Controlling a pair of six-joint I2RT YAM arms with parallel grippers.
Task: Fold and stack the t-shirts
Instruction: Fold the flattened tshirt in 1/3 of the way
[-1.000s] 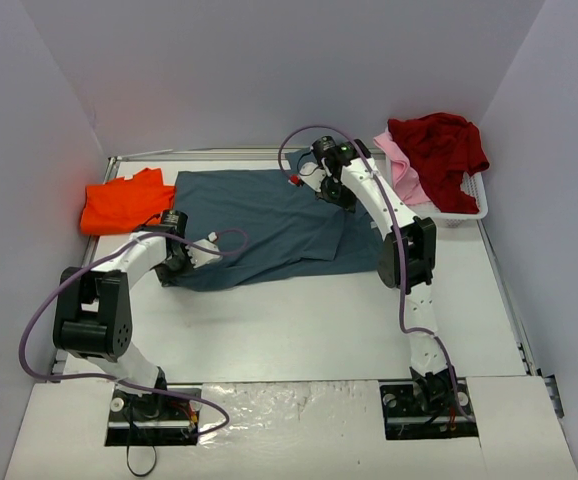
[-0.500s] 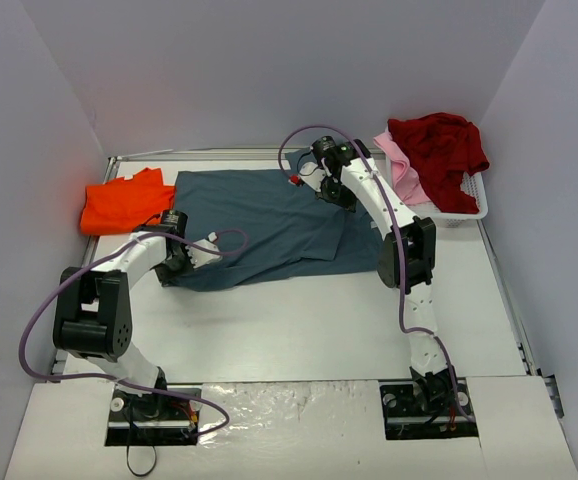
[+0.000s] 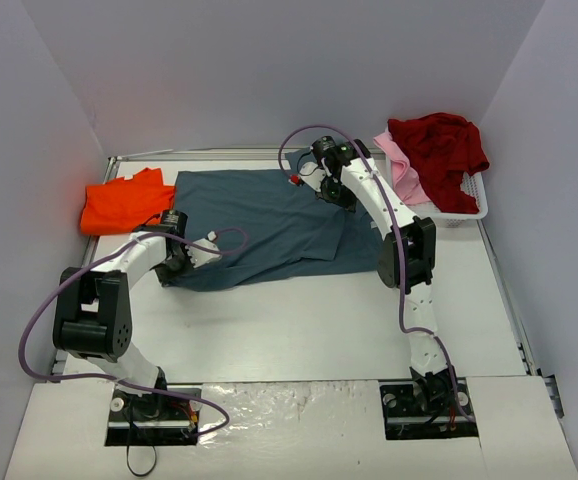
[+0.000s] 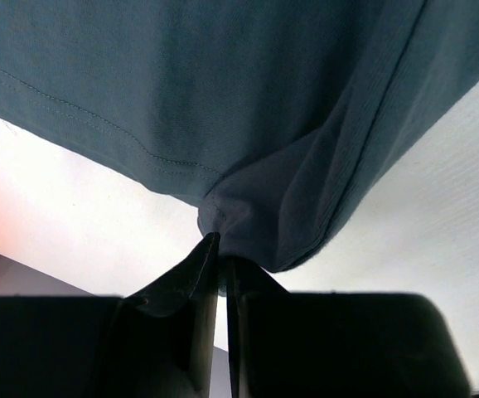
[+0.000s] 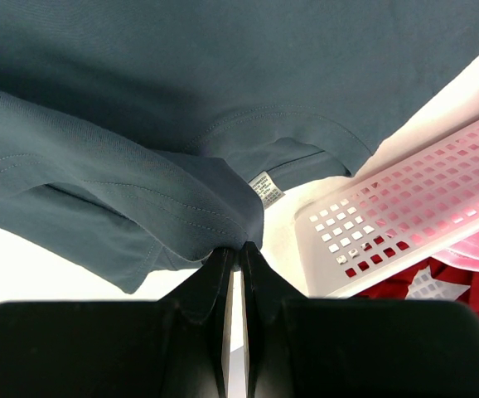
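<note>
Now the blue-grey shirt (image 3: 269, 225) lies spread across the bench (image 3: 309, 320), pinched at two ends, likely so it can be lifted into a fold. The left tool (image 4: 220, 249) is clenched on its near left corner, the right tool (image 5: 239, 253) on a fold by the collar, beside the basket (image 3: 459, 212). The orange shirt (image 3: 119, 203) waits at far left. Against the earlier frame, nothing has visibly moved.
</note>
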